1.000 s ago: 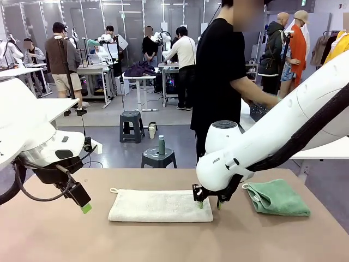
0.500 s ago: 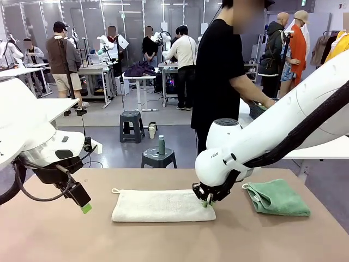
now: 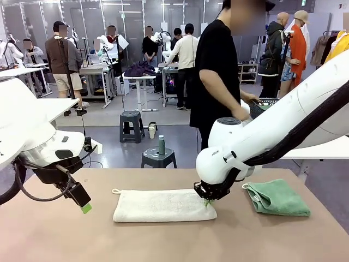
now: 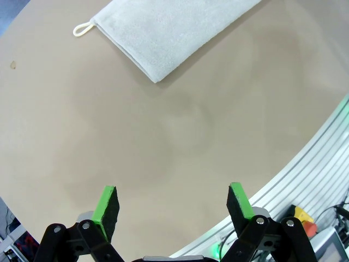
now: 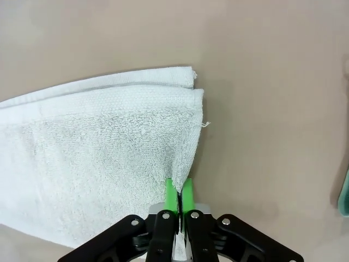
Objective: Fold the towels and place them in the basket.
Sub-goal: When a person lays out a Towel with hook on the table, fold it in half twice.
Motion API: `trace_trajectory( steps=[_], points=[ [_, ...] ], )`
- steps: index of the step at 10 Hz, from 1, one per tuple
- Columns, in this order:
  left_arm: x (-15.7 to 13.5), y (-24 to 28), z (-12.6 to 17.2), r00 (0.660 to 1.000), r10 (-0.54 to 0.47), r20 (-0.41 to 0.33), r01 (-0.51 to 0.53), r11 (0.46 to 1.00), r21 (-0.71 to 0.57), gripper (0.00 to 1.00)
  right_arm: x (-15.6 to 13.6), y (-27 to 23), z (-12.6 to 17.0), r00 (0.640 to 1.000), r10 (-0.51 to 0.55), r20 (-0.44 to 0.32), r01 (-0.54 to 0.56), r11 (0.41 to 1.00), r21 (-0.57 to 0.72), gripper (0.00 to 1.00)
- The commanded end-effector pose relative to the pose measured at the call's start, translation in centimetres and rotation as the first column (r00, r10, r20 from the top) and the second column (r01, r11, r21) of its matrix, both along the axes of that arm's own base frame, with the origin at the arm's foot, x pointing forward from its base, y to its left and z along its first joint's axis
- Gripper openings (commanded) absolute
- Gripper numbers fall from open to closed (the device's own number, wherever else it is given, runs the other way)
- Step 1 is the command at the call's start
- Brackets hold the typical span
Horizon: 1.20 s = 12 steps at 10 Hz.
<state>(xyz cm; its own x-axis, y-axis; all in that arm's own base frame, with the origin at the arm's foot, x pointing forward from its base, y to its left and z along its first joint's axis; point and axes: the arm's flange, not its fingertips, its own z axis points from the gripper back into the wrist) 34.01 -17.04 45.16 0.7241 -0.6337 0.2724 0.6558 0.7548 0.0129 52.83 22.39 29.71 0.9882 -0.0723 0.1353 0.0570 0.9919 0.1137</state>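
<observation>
Cream-white terry towel (image 3: 163, 205), folded long, lies mid-table; the right gripper (image 5: 179, 197) is pinched shut on the middle of its right end. That thin bite may hold only the top layer, apparently, so lifting could unfold it. Left gripper (image 4: 173, 203) hangs open.

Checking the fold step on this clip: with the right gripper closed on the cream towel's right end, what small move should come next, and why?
Probably lift that end slightly and carry it toward the loop end. The right gripper is shut on the middle of the cream towel's right end, and the towel lies as a long strip, not yet folded short. The left gripper hangs open above bare table, away from the towel.
</observation>
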Motion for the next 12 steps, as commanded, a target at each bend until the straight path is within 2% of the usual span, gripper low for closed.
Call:
trace_trajectory(
  steps=[1, 3, 6, 9, 10, 12],
  points=[
    [0.1, -0.1, -0.1, 1.0, 0.004, 0.006, -0.004, 1.0, 0.006, 1.0, -0.6, -1.9, 1.2, 0.999, 0.038, 0.032, -0.039, 0.999, 0.022, 0.0],
    [0.1, -0.1, -0.1, 1.0, 0.004, 0.006, -0.004, 1.0, 0.006, 1.0, -1.4, -4.5, 5.1, 0.994, 0.082, 0.069, -0.074, 0.991, -0.114, 0.0],
    [0.1, -0.1, -0.1, 1.0, 0.004, 0.006, -0.004, 1.0, 0.006, 1.0, -2.8, -4.3, 10.6, 0.98, 0.168, 0.108, -0.153, 0.979, -0.131, 0.0],
    [0.1, -0.1, -0.1, 1.0, 0.004, 0.006, -0.004, 1.0, 0.006, 1.0, -3.8, 1.8, 14.2, 0.965, 0.208, 0.158, -0.194, 0.976, -0.103, 0.0],
    [0.1, -0.1, -0.1, 1.0, 0.004, 0.006, -0.004, 1.0, 0.006, 1.0, -3.9, 4.7, 14.7, 0.967, 0.203, 0.152, -0.192, 0.978, -0.082, 0.0],
    [0.1, -0.1, -0.1, 1.0, 0.004, 0.006, -0.004, 1.0, 0.006, 1.0, -3.5, 9.0, 13.9, 0.976, 0.172, 0.134, -0.167, 0.985, -0.047, 0.0]
  ],
)
